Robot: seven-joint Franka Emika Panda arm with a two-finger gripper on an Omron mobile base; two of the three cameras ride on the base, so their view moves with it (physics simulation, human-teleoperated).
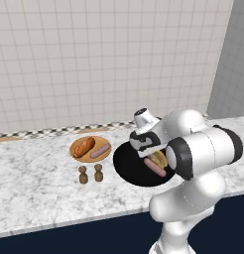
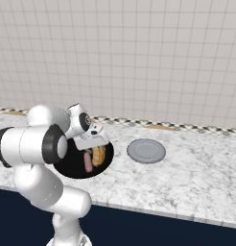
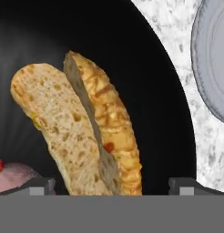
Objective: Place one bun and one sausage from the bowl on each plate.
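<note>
Directly below your gripper (image 3: 112, 189), its jaws spread wide and holding nothing, the split bun (image 3: 79, 132) lies in the black bowl (image 3: 159, 91); judged light, soft, crushable, so pinch gently across its middle.

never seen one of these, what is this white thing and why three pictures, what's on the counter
The white thing is a robot arm; its end effector is a two-finger clamp. Two pictures come from cameras behind it, left and right. The third looks along the clamp itself. On the marble counter sits a black bowl with a bun and a sausage. A wooden plate already has a bun and sausage. A grey plate is bare. Two small brown shakers stand nearby. The clamp hangs open over the bun, a fingertip on each side, holding nothing.
</note>
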